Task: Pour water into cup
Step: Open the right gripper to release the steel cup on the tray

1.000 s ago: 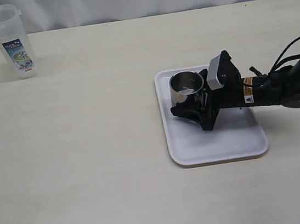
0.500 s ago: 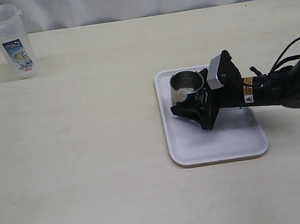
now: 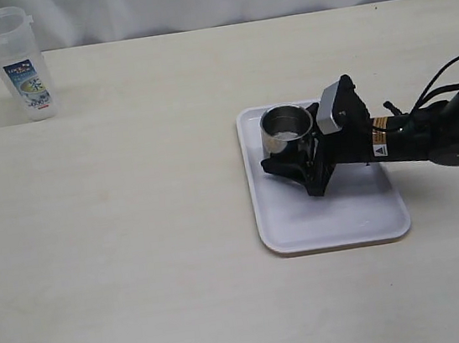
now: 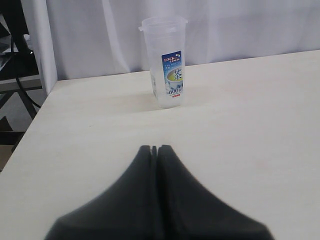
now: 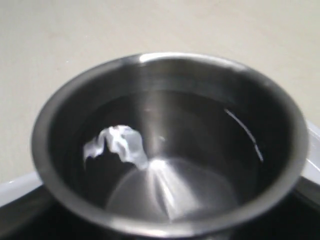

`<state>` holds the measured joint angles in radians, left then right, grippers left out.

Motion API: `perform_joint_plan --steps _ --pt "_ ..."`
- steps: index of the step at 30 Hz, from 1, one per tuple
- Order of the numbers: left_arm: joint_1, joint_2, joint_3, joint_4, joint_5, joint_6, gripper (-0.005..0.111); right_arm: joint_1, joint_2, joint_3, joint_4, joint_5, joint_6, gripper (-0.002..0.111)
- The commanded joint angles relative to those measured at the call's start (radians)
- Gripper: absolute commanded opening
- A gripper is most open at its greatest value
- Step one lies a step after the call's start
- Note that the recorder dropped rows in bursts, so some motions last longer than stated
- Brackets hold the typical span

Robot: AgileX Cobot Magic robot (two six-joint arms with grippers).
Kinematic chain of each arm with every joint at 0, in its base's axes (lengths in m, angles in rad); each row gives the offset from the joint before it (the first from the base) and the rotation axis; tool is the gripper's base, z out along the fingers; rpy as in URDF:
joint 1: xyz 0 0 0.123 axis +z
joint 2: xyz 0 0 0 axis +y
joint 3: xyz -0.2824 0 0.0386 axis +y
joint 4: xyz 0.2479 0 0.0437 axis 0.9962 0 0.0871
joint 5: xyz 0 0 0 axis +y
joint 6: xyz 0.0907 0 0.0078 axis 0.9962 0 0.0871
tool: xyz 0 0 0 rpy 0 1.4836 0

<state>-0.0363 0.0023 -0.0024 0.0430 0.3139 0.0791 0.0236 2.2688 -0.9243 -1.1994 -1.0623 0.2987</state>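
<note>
The steel cup (image 3: 284, 128) stands on the white tray (image 3: 362, 217), at its far left part. My right gripper (image 3: 299, 150) lies low over the tray, its black jaws closed around the cup. The right wrist view looks straight down into the cup (image 5: 165, 150), whose shiny inside fills the frame. The clear bottle with the blue-and-green label (image 3: 19, 65) stands upright at the table's far left corner, far from the cup. It also shows in the left wrist view (image 4: 166, 62); I cannot make out a water level in it. My left gripper (image 4: 154, 148) is shut and empty, well short of the bottle.
The right arm (image 3: 436, 132) stretches in from the right edge with a cable looped above it. A white curtain (image 4: 240, 25) hangs behind the table. The table's edge (image 4: 35, 125) shows close beside the bottle in the left wrist view.
The right gripper and the cup have shifted very slightly to the right on the tray. The bottle has not moved.
</note>
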Motion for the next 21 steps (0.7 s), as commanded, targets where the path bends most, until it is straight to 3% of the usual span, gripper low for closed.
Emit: perform_joint_plan --steps 1,9,21 --pt "0.001 -0.002 0.002 -0.002 -0.006 0.002 0.0 -0.007 -0.002 0.0 0.013 -0.02 -0.008 0.068" --pt "0.001 -0.002 0.002 -0.002 -0.006 0.002 0.0 -0.007 -0.002 0.0 0.036 -0.005 -0.008 0.082" --pt "0.001 -0.002 0.002 -0.002 -0.006 0.002 0.0 -0.007 -0.006 0.0 0.032 -0.006 -0.008 0.083"
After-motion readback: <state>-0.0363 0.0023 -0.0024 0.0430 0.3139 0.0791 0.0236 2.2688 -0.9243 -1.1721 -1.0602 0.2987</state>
